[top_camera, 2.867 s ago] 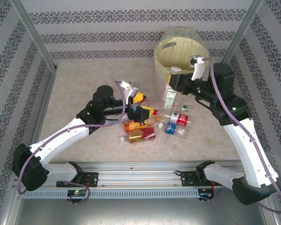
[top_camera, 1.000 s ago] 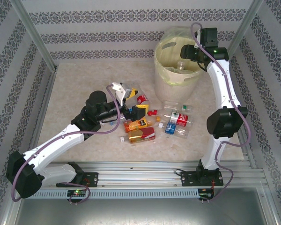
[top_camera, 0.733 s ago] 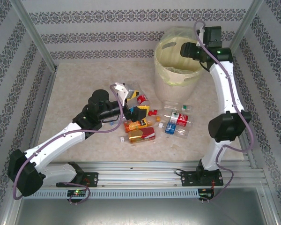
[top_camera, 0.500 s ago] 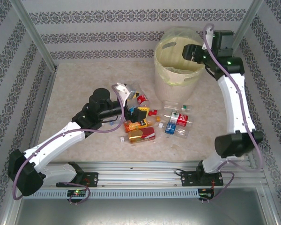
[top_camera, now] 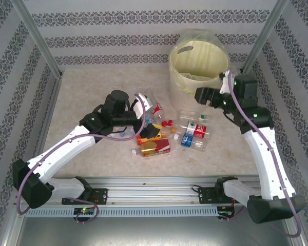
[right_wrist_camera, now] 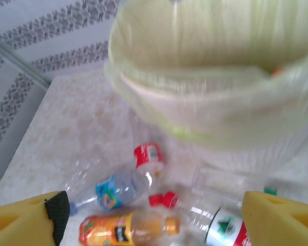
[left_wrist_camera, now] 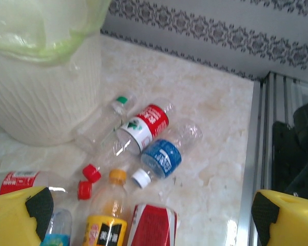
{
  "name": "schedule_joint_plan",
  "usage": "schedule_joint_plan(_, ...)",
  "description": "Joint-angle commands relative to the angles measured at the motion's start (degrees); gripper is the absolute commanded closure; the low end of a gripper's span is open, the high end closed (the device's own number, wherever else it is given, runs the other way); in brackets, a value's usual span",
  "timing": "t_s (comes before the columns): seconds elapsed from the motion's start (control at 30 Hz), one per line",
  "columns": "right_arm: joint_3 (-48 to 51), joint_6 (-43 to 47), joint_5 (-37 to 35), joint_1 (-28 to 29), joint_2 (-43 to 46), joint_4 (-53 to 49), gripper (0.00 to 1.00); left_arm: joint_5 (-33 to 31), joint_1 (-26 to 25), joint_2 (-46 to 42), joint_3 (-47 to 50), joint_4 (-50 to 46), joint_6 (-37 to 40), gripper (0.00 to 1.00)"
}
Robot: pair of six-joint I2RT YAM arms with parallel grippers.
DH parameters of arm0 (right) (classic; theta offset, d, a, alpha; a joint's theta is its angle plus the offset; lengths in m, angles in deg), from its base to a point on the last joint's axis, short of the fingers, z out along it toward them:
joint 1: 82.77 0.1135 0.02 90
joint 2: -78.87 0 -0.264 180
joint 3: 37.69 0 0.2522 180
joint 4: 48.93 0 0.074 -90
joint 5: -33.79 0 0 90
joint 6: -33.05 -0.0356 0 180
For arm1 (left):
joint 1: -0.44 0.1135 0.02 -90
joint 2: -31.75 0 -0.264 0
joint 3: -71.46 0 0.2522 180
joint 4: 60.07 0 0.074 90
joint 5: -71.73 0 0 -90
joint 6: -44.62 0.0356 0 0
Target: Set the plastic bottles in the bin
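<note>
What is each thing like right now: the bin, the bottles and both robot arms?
bin, upright, top open, lined with a clear bag.
blue-label bottle, lying on its side, white cap on.
orange juice bottle, lying down, orange cap on.
left arm, jaws wide open, holding nothing.
right arm, jaws wide open, holding nothing.

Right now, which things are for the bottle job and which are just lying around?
For the job: bin; orange bottle; blue-label bottle; red-and-white-label bottle; green-capped clear bottle.
Just there: table; patterned wall; metal rail.
</note>
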Motion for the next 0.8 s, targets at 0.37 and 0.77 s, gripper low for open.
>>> schedule_joint_plan(0.37,25.19,-9.30,-1.82,3.38,5.69,1.35,0.07,6.51,-1.61,0.47,-0.60,-5.76,4.51,0.00)
schedule_joint_plan(0.77,27.88,-6.36,-7.51,4.61,-3.00,4.64,0.03,-2.23,-2.94,-1.45,4.69,6.89,-2.95,0.00)
